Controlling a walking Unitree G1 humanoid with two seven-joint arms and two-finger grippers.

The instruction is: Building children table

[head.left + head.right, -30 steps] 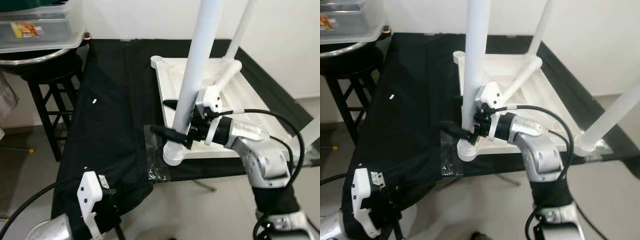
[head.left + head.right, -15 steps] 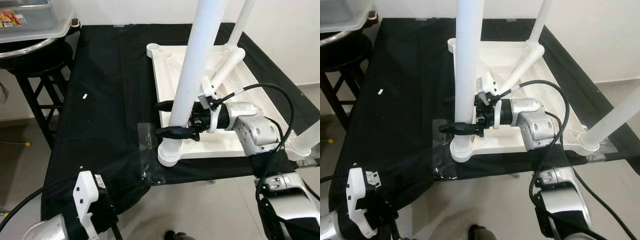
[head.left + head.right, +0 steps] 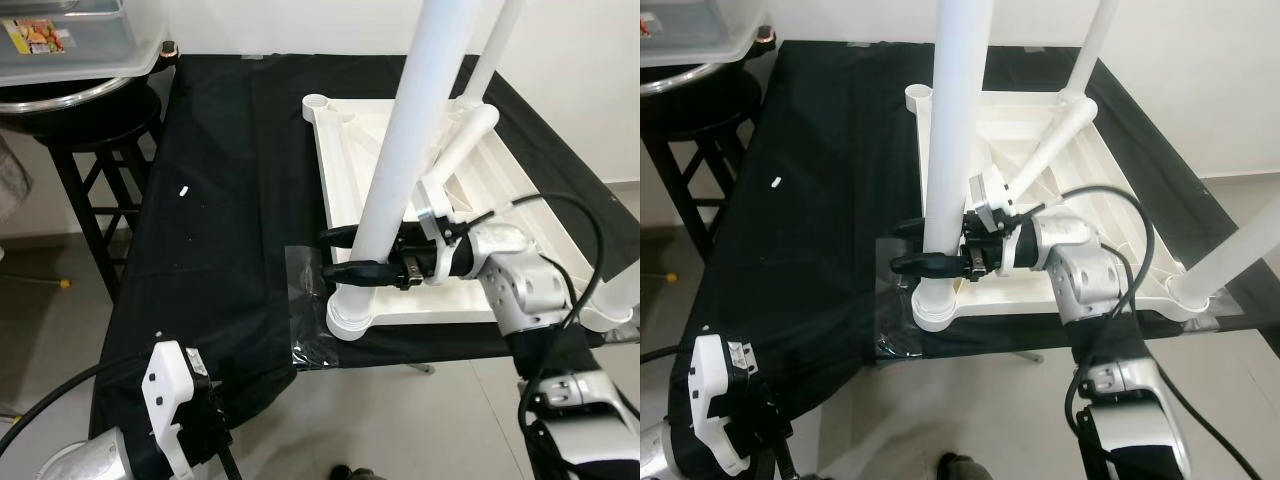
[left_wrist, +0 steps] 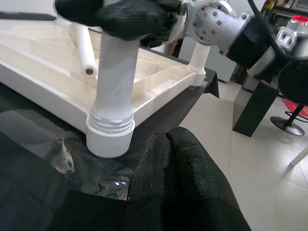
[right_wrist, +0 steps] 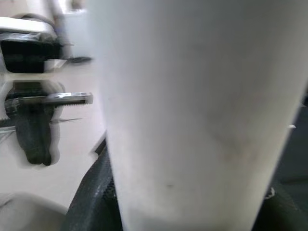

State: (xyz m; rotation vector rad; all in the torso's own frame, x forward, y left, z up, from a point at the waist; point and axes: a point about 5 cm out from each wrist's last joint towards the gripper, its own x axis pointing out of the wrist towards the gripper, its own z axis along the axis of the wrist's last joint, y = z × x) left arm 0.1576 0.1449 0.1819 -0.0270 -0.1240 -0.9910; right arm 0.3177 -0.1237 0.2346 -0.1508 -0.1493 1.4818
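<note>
Right gripper (image 3: 345, 255) has turned slightly over the last second: fingers are still around the near leg (image 3: 405, 160), one on each side of it, just above the socket collar (image 3: 350, 315). Reads as a twist on the leg, so my guess is it's screwing the leg into the corner socket and this is one turn of several; can't tell from here how far the thread is seated. Gripper is closed around the leg, leg upright and pressed right up to the wrist camera. The white tabletop (image 3: 365, 150) lies upside down on the black-covered counter (image 3: 230, 170), near corner resting on a clear plastic sheet (image 3: 305, 300) at the counter edge. Two more legs are already standing: one at the far corner (image 3: 1090, 60), one at the right corner (image 3: 1230, 255). Far-left socket (image 3: 317, 102) is still empty, so at least one leg left to fit. Left gripper (image 4: 175, 168) idles near the counter edge, fingers pressed together, holding nothing. Black stool (image 3: 90, 150) with a plastic bin (image 3: 70, 50) stands off to the left
</note>
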